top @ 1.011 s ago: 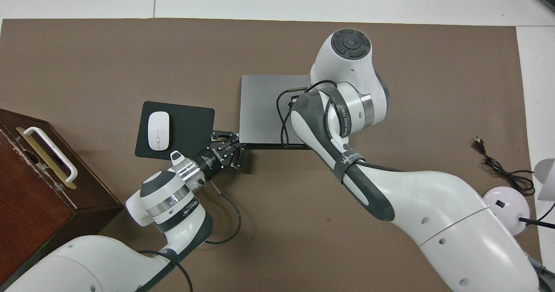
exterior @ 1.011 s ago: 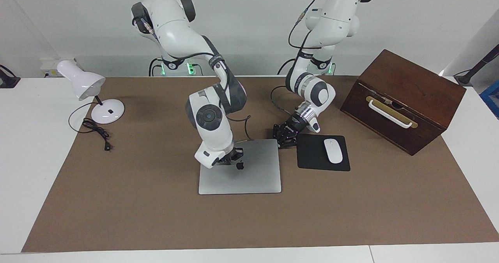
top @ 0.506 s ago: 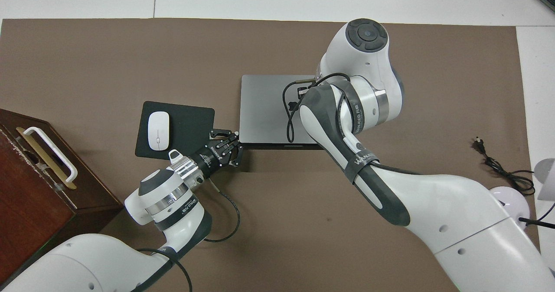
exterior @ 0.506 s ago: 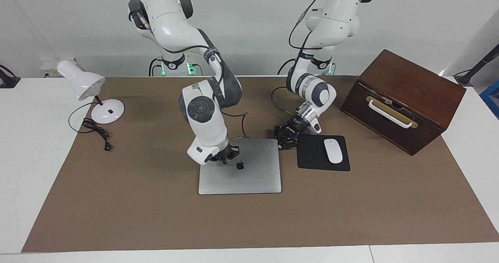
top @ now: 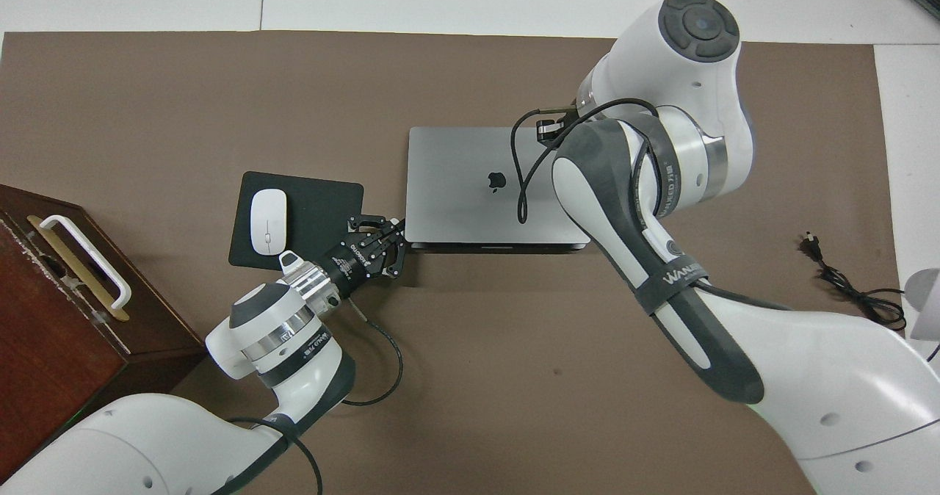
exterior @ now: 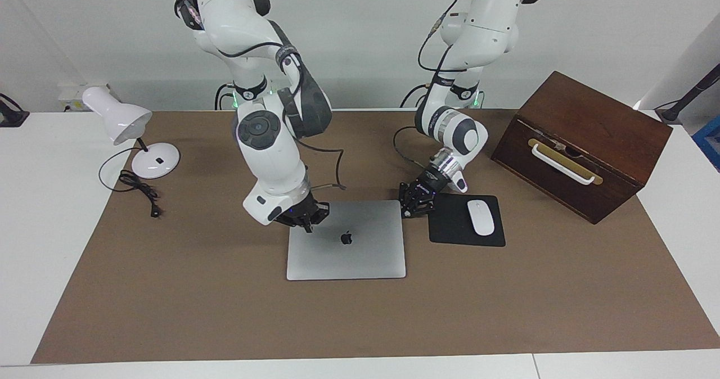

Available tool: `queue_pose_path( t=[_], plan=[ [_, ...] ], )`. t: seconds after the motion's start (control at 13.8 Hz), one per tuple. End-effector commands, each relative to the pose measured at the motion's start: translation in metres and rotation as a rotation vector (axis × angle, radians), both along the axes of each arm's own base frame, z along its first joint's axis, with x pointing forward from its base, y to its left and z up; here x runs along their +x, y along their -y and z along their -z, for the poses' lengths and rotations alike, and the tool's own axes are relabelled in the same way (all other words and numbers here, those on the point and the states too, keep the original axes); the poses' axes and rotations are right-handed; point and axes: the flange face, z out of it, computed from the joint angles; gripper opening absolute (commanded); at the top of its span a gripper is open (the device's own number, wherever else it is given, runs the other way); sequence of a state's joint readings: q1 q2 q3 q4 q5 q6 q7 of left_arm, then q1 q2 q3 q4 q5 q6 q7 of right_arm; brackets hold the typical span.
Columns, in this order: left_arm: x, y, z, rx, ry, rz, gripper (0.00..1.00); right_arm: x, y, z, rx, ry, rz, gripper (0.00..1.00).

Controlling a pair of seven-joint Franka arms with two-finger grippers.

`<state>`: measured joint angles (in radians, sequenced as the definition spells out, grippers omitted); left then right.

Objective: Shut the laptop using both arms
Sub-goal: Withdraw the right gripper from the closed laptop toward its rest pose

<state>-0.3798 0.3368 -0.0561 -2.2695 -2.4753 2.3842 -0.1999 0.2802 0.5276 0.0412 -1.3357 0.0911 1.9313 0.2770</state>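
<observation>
A plain white wall is backing a white surface (exterior: 34, 244) that is carrying a broad brown mat (exterior: 506, 300). In the facing view, the thin silver-grey metal laptop with the dark apple logo (exterior: 360, 252) is lying shut and flat at the mat's middle, beside a black mouse pad (exterior: 450, 224) holding a white mouse (exterior: 480, 217); a dark wooden box with a white handle (exterior: 579, 143) is sitting toward the left arm's end, a white desk lamp (exterior: 121, 123) toward the right arm's. The right end effector (exterior: 305, 220) is hanging over the lid's corner nearest the robots, gripping nothing; how far its fingers are parted I cannot tell. The left end effector (exterior: 409, 204) is sitting low at the lid's other near corner, its fingers spread and holding nothing. In the overhead view, the laptop (top: 455, 186) is showing most of its lid, the left end effector (top: 378, 241) is pointing at its corner between laptop and mouse pad (top: 323, 208), and the right end effector (top: 547, 128) is peeking out above its white forearm. Judging by the flat lid, the closing looks done; what remains is clearing both arms upward without dragging the laptop.
</observation>
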Motion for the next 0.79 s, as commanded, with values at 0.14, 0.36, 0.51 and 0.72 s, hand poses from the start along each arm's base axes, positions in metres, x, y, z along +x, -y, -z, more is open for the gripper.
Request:
queue_pose_path(
  t=[0.14, 0.36, 0.51, 0.72],
  plan=[
    [0.005, -0.014, -0.002, 0.035, -0.003, -0.039, 0.0, -0.002, 0.033, -0.034, -0.04, 0.039, -0.027, 0.0],
    [0.007, -0.016, -0.003, 0.031, -0.001, -0.045, 0.0, -0.007, 0.048, -0.062, -0.081, 0.077, -0.08, 0.0],
    [0.011, -0.021, -0.008, 0.027, 0.006, -0.055, 0.0, -0.01, 0.063, -0.077, -0.094, 0.084, -0.103, 0.0],
    [0.014, -0.021, -0.011, 0.024, 0.011, -0.06, 0.0, -0.014, 0.089, -0.098, -0.126, 0.094, -0.136, 0.0]
  ],
)
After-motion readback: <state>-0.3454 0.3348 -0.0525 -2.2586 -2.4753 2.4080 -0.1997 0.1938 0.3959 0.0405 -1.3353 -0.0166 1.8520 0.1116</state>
